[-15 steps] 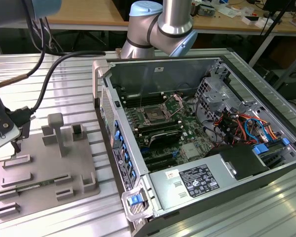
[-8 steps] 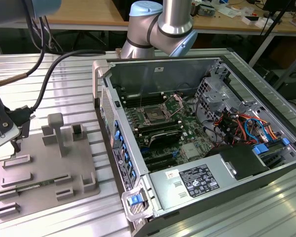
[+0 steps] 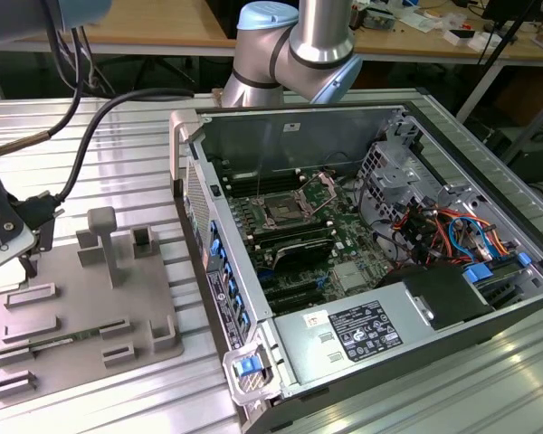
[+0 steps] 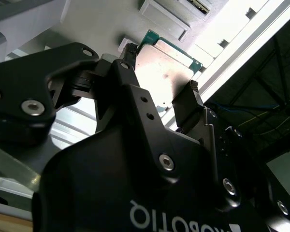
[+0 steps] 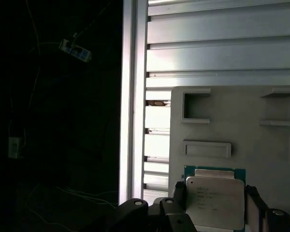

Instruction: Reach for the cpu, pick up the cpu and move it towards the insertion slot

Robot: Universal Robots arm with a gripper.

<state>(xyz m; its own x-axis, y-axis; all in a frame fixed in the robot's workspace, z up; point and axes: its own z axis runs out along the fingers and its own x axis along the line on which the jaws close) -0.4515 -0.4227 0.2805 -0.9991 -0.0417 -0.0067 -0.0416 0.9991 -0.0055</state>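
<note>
**Over the grey tray (image 3: 77,285): chip (image 5: 215,202) in the claw (image 4: 160,67)**

I find the claw clenched on the chip, one finger (image 4: 187,104) against each of two opposite edges, by the tray's edge on the exterior view's left. The socket (image 3: 282,213) lies well apart, on the board (image 3: 353,228) inside the open computer case (image 3: 299,116).

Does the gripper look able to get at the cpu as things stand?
Very likely yes: in both wrist views the cpu sits between the fingers of the gripper, seemingly clamped, with nothing over it.
</note>
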